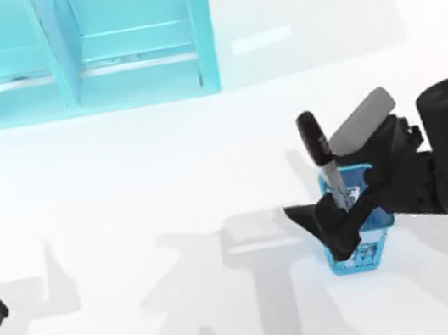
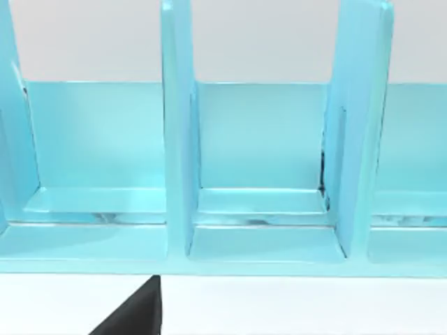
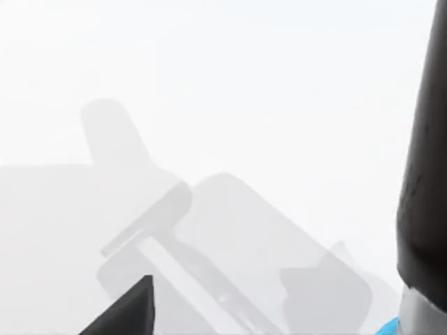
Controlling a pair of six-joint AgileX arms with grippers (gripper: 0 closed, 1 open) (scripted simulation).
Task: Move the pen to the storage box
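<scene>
Right gripper (image 1: 341,215) sits at the blue mesh cup (image 1: 358,235), about 4 o'clock on the tabletop (image 1: 168,194). The pen (image 1: 323,159) stands in the cup, black cap up and leaning toward 11 o'clock, silver barrel running down between the gripper fingers. Fingers look open around the lower barrel, not gripping it. In the right wrist view the pen (image 3: 426,160) is close up, with a cup edge beside it. Left arm parked at 9 o'clock edge; its gripper state I cannot tell. Storage box (image 1: 75,50) at 11 o'clock, well apart from the pen. Risks: pen slips in a low, off-centre grip; cup drags up or tips when lifting; tilted pen clips a box divider (image 2: 178,132).
</scene>
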